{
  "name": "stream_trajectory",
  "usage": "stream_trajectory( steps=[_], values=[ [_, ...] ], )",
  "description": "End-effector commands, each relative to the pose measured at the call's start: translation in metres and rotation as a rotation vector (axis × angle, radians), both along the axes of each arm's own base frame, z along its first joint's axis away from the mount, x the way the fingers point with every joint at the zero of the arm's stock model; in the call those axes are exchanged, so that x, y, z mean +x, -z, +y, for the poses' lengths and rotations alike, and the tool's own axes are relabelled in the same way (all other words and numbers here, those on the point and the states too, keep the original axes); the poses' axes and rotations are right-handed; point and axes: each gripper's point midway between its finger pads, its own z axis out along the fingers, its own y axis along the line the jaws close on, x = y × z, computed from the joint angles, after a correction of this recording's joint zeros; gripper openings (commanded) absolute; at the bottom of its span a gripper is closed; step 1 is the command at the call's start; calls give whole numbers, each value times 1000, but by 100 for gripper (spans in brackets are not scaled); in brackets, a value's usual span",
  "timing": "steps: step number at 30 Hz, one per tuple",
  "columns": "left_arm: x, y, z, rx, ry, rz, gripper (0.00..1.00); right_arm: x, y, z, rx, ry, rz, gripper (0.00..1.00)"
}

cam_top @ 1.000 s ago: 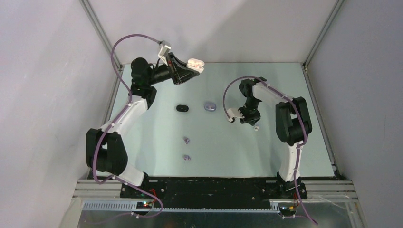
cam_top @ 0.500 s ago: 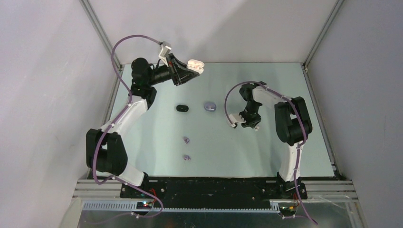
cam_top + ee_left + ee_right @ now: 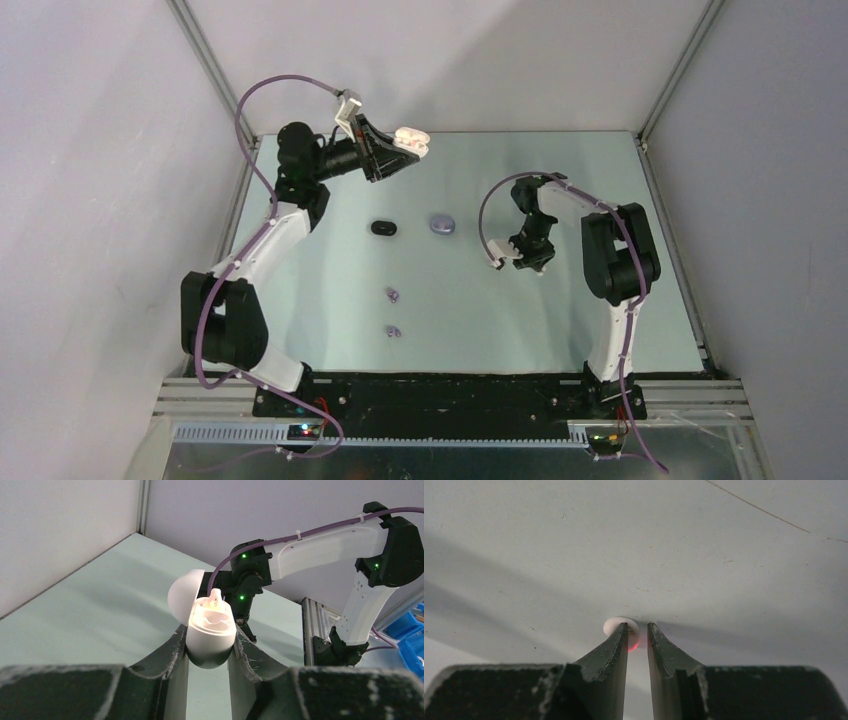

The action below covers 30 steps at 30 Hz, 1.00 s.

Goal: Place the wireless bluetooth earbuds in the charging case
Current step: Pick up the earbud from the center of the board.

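My left gripper (image 3: pixel 412 143) is raised over the far left of the table, shut on a white charging case (image 3: pixel 210 635). Its lid (image 3: pixel 182 592) is flipped open, and one white-pink earbud (image 3: pixel 215 597) sits in a glowing socket. My right gripper (image 3: pixel 535 264) points down at the table right of centre. In the right wrist view its jaws (image 3: pixel 637 626) stand a narrow gap apart. A white-pink earbud (image 3: pixel 611 625) lies on the table at the tips, mostly behind the left finger, with a red glow showing in the gap. The right finger does not touch it.
A black oval case (image 3: pixel 384 228) and a lavender oval case (image 3: pixel 442 224) lie mid-table. Two lavender earbuds (image 3: pixel 393 294) (image 3: pixel 393 330) rest nearer the bases. The right arm (image 3: pixel 320 545) shows behind the held case. Walls close in the table on three sides.
My right gripper has shifted a little to the right and down over the white-pink earbud, which still peeks out from beneath it in the top view. The left arm has held still.
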Motion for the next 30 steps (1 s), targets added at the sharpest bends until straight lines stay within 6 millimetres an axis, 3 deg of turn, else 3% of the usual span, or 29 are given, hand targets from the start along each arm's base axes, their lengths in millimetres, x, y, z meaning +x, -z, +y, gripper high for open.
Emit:
stream_trajectory(
  steps=[1,19,30],
  values=[
    [-8,-21,5,-10,-17,-81,0,-3,-12,-6,-1,-7,-14,25],
    [-4,-19,5,-16,-21,-75,0,-12,-25,-28,-8,77,0,26],
    [-4,-19,4,-19,-22,-71,0,-15,-21,-24,0,122,17,24]
  ],
)
